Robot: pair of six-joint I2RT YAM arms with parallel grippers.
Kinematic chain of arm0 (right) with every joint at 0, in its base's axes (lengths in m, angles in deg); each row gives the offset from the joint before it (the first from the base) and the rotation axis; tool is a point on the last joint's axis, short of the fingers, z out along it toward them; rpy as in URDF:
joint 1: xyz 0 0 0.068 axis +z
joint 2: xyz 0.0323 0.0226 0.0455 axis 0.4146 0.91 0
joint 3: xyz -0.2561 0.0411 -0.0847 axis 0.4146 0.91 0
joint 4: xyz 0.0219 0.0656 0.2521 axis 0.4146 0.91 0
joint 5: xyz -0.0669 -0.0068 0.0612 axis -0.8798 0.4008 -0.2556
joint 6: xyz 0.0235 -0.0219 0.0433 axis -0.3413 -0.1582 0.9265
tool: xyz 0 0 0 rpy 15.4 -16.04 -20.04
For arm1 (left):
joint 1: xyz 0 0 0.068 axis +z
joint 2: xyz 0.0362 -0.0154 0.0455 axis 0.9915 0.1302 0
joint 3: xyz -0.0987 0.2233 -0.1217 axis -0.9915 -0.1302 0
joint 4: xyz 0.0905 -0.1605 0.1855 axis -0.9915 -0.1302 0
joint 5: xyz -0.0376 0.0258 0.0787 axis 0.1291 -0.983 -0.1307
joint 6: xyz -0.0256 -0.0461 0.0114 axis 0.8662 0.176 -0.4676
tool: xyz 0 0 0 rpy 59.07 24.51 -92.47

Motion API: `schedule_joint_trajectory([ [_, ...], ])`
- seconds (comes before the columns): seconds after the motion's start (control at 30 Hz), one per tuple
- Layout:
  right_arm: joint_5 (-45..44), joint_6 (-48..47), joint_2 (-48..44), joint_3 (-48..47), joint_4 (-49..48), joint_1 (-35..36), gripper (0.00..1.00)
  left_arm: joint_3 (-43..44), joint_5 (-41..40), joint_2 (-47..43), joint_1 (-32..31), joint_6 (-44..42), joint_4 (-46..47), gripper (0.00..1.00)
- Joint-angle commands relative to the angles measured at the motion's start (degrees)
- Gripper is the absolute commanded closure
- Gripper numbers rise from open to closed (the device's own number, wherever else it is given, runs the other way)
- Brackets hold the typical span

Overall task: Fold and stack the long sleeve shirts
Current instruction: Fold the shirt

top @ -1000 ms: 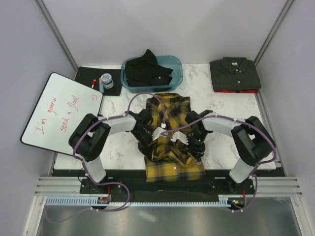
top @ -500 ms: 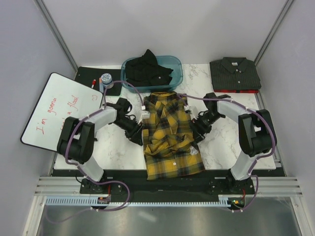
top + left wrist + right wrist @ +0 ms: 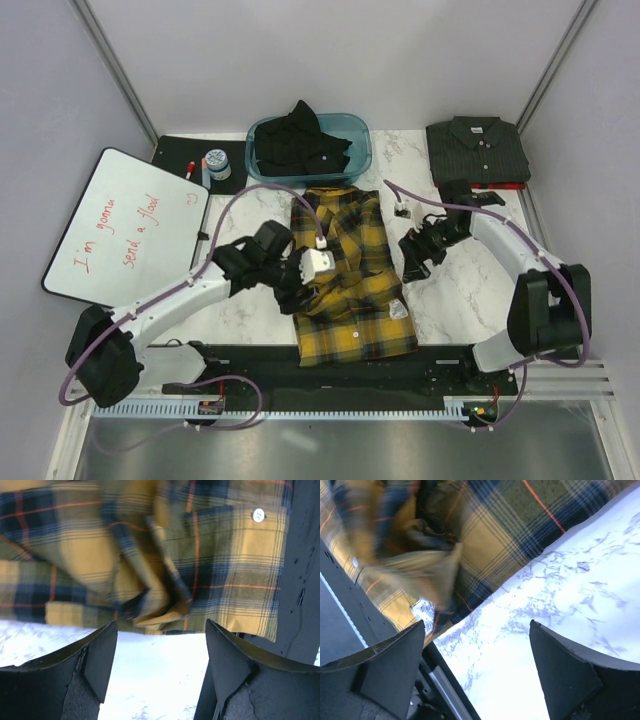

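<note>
The yellow-and-black plaid shirt (image 3: 350, 275) lies lengthwise mid-table, its sleeves folded inward, hem hanging toward the near edge. My left gripper (image 3: 297, 288) is open at its left edge; in the left wrist view the plaid shirt (image 3: 165, 555) fills the top, with bare marble between the jaws of the left gripper (image 3: 160, 626). My right gripper (image 3: 412, 257) is open and apart from the shirt's right side; the right wrist view shows the plaid shirt (image 3: 485, 535) ahead of the right gripper (image 3: 477, 625). A folded charcoal shirt (image 3: 478, 150) lies back right. The black shirt (image 3: 300, 145) sits crumpled in a bin.
The teal bin (image 3: 358, 150) stands at the back centre. A whiteboard (image 3: 125, 225) with red writing overhangs the left edge. Behind it a black mat (image 3: 170, 155) carries a marker and a small jar (image 3: 216, 163). A black strip (image 3: 450, 352) runs along the near edge.
Both grippers let go of the plaid shirt at its side edges, opened and rose. The left one now sits at the shirt's left edge; the right has moved slightly to the right.
</note>
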Motion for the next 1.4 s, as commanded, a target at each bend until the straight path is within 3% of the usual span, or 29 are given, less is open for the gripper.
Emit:
schedule_joint_trajectory([
  [0.0,2.45,-6.38,-7.25,0.88,3.41,-0.16,0.10,-3.37,-15.14,-0.33,-8.36,2.81,7.37,0.21],
  [0.07,2.10,-9.36,-8.24,1.76,5.33,-0.16,0.12,-3.81,-18.40,2.04,-10.22,2.63,8.08,0.21],
  [0.17,3.07,-11.39,-8.33,2.73,7.01,0.10,0.26,-3.11,-22.97,7.14,-11.29,2.63,10.01,0.23],
  [0.23,2.46,-10.96,-6.67,3.43,6.15,0.89,0.35,-1.97,-25.51,9.25,-10.41,2.72,12.81,0.29],
  [0.3,2.28,-9.73,-4.21,3.17,5.44,1.42,0.34,0.65,-24.65,10.22,-7.18,2.63,13.01,0.39],
  [0.33,1.93,-8.33,-3.59,3.26,2.82,1.68,0.33,1.37,-23.52,10.66,-5.94,2.46,12.31,0.50],
  [0.47,-0.19,-2.52,2.10,1.68,-3.79,2.48,0.21,3.57,-19.03,10.40,-0.58,0.09,10.11,0.62],
  [0.63,5.08,0.47,8.45,-2.81,-2.48,2.56,0.14,4.54,-5.62,8.65,1.10,-0.71,3.79,0.34],
  [0.7,6.22,1.43,9.60,-3.33,-3.26,3.44,0.14,3.84,-2.25,8.82,1.02,-0.37,2.29,0.26],
  [0.8,6.84,3.10,10.65,-4.04,-4.67,4.75,0.17,3.48,0.04,10.48,1.10,0.78,2.20,0.23],
  [0.9,6.06,4.51,11.27,-4.04,-7.12,6.68,0.29,3.22,-0.91,12.76,1.28,2.10,3.78,0.21],
  [0.97,5.79,5.13,11.88,-4.04,-8.19,7.66,0.44,3.66,-2.06,14.35,1.89,3.24,4.74,0.22],
  [1.03,6.23,5.66,12.32,-4.13,-9.59,8.89,0.58,4.18,-2.77,16.45,2.33,4.03,5.19,0.29],
  [1.1,6.93,5.48,12.50,-4.48,-9.60,9.94,0.69,5.41,-0.58,17.51,3.12,4.30,3.97,0.53],
  [1.13,7.72,5.40,12.33,-4.57,-9.51,10.29,0.82,5.77,-0.13,17.43,3.21,4.65,3.61,0.61],
  [1.17,8.25,4.79,12.06,-4.57,-9.42,10.65,0.89,5.86,0.57,16.56,3.48,4.57,3.26,0.77],
  [1.27,11.14,1.98,8.73,-3.87,-8.37,10.74,1.00,4.11,6.27,7.35,3.92,3.16,3.25,0.94],
  [1.37,15.18,-1.36,4.42,-2.55,-7.75,10.74,1.00,2.52,9.19,1.02,3.92,2.19,3.43,0.98],
])
